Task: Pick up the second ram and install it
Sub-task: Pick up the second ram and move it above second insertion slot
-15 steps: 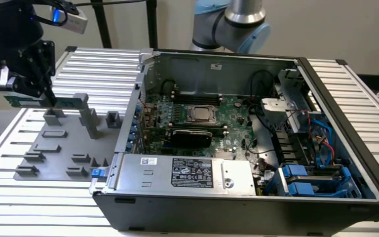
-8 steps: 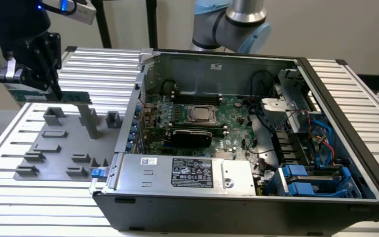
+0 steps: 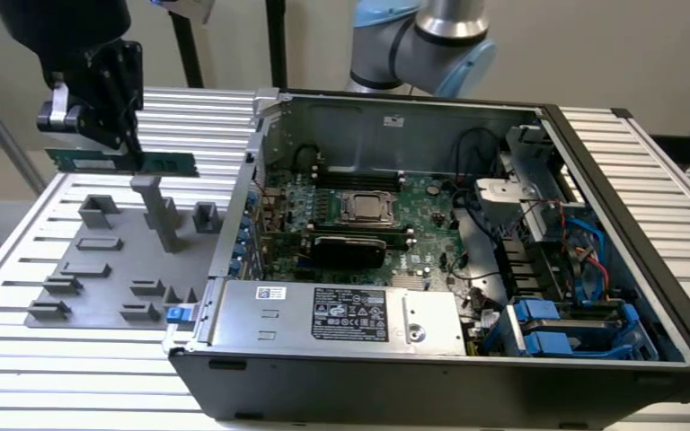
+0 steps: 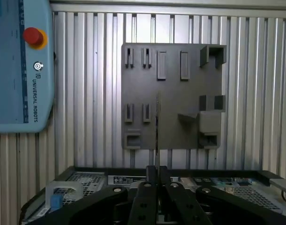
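Pincer (image 3: 127,148) is clamped on the second ram (image 3: 168,166), held raised above the grey holder tray (image 3: 105,269) beside the open computer case (image 3: 441,382); pickup is done, seating on the motherboard (image 3: 423,202) is not.

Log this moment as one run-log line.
tool: shut on second ram | position: above gray holder tray, beside open computer case | install: not yet done
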You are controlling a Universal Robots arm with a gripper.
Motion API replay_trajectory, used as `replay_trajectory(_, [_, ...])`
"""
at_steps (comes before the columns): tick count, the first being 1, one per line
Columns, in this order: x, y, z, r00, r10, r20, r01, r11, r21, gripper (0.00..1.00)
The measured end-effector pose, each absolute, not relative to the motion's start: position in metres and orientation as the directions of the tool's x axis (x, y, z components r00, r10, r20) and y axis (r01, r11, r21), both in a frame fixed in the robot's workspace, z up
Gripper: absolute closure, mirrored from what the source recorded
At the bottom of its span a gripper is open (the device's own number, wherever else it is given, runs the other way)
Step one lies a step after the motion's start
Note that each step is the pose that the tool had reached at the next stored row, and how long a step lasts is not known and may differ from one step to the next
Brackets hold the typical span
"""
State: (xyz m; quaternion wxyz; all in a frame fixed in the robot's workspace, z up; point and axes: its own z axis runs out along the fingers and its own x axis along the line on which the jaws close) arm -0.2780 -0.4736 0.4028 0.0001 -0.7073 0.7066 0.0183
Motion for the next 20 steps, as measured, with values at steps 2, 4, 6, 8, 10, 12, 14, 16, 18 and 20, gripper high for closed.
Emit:
replay_trajectory(2, [-0.269,-0.474,0.404,0.001,-1.0,-0.026,-1.0,-0.001,0.026,0.86])
replay_trajectory(4, [-0.26,-0.473,0.405,0.001,-1.0,-0.026,-1.0,-0.001,0.026,0.86])
replay_trajectory(6, [-0.251,-0.473,0.405,0.001,-1.0,-0.026,-1.0,-0.001,0.026,0.86])
replay_trajectory(8, [-0.242,-0.473,0.406,0.001,-1.0,-0.027,-1.0,-0.001,0.026,0.86])
replay_trajectory(10, [-0.232,-0.473,0.406,0.001,-1.0,-0.027,-1.0,-0.001,0.026,0.86])
replay_trajectory(12, [-0.223,-0.473,0.406,0.001,-1.0,-0.028,-1.0,-0.001,0.026,0.86])
replay_trajectory(14, [-0.214,-0.473,0.406,0.001,-1.0,-0.028,-1.0,-0.001,0.026,0.86])
replay_trajectory(16, [-0.206,-0.473,0.406,0.001,-1.0,-0.027,-1.0,-0.001,0.026,0.86])
replay_trajectory(18, [-0.196,-0.472,0.406,0.001,-1.0,-0.028,-1.0,-0.001,0.026,0.86])
replay_trajectory(20, [-0.187,-0.471,0.406,0.001,-1.0,-0.027,-1.0,-0.001,0.026,0.86])
